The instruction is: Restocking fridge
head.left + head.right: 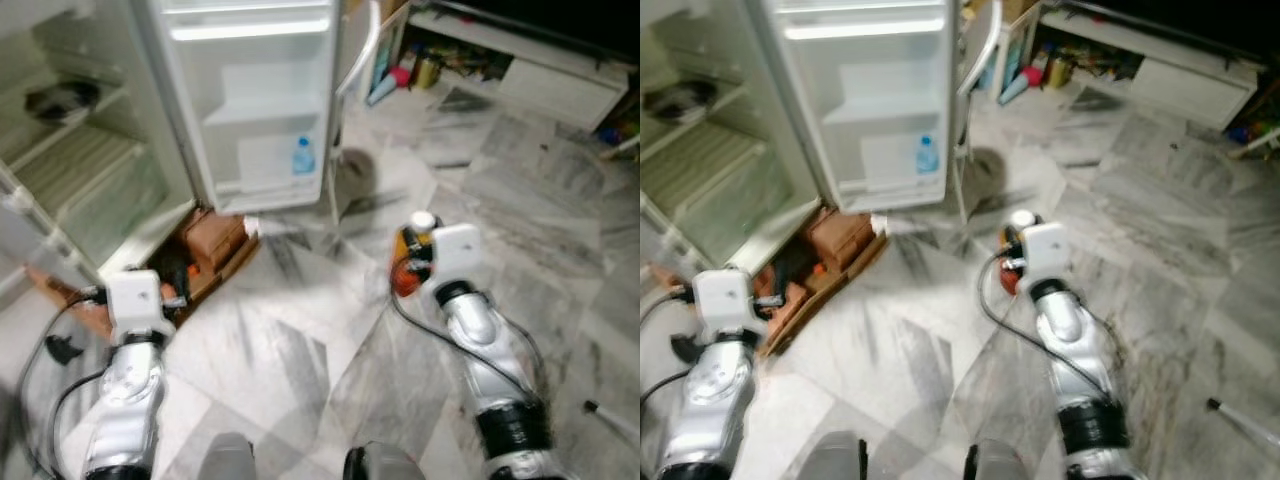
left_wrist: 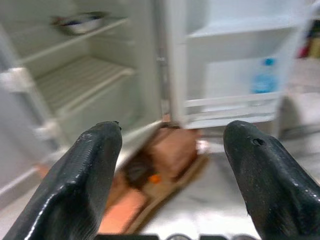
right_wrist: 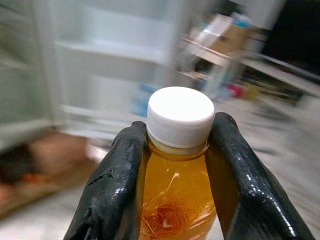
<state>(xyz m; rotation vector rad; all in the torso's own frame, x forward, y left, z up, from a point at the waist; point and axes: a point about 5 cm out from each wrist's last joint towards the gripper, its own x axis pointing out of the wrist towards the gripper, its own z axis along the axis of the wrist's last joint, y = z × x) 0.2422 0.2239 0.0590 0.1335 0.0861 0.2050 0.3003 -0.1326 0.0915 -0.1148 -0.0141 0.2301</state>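
Observation:
My right gripper (image 3: 175, 145) is shut on an orange juice bottle (image 3: 177, 200) with a white cap (image 3: 180, 117), held upright above the marble floor, right of the fridge; the bottle (image 1: 410, 260) peeks out past the wrist. The fridge (image 1: 90, 160) stands open at the upper left, with wire shelves and a dark bowl (image 1: 62, 98) on an upper one. Its open door (image 1: 255, 100) holds a water bottle (image 1: 304, 156) in the lowest door shelf. My left gripper (image 2: 172, 150) is open with nothing between its fingers, facing the fridge's bottom edge.
A brown cardboard box (image 1: 210, 245) with orange items lies on the floor at the fridge's foot. A low white TV cabinet (image 1: 530, 60) with clutter runs along the back right. A thin rod (image 1: 612, 418) lies on the floor at the right edge.

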